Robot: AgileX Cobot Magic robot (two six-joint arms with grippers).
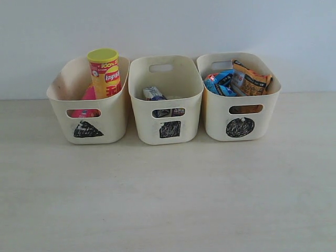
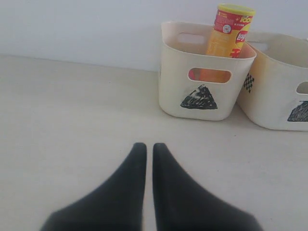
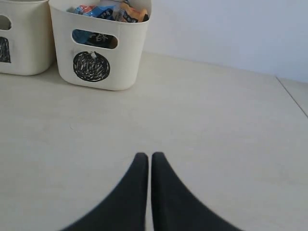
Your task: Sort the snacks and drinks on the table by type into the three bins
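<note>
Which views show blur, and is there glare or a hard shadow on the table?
Exterior view: soft, even light, no glare, only faint shadows on the table. Left wrist view: left end effector blurs toward the frame edge, triangle bin sharp. Right wrist view: right end effector likewise soft, circle bin sharp.

table [image 1: 168,199] carries three bins [image 1: 166,100].

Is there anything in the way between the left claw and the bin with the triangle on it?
No, nothing visible. Only tabletop lies between the shut, empty left gripper and the triangle bin, where the yellow-red chip tube stands inside.
</note>
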